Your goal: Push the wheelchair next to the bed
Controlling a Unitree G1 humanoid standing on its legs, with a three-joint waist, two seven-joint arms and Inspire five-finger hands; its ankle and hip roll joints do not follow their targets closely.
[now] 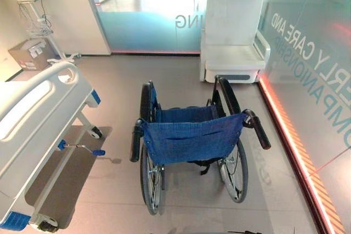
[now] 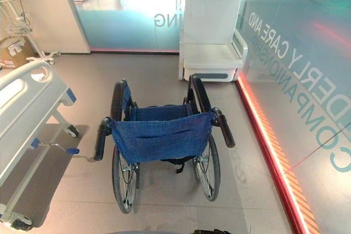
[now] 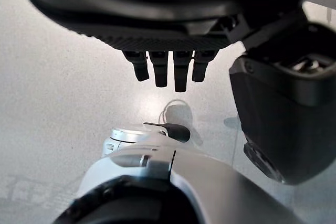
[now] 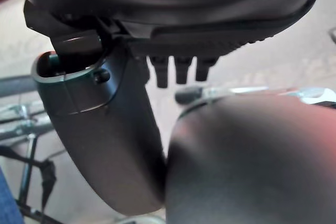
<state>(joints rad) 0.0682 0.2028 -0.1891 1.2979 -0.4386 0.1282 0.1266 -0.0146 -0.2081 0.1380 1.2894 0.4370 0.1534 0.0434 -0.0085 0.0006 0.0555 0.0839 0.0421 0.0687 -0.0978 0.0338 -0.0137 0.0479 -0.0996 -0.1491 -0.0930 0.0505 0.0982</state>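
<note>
Wheelchair (image 1: 189,141) at centre of floor (image 1: 181,206), backrest nearest the camera. Bed (image 1: 38,119) just to its left, apart from it. White chair (image 1: 233,47) beyond, against the glass wall (image 1: 307,69) along the right. Monitor stand (image 1: 33,15) far left.

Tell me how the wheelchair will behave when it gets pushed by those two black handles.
The wheelchair should roll easily: it stands on large spoked wheels on smooth floor. Its blue fabric back sags, so it would probably give if pressed; the push handles look rigid. Uneven pushing may swing it off course.
</note>
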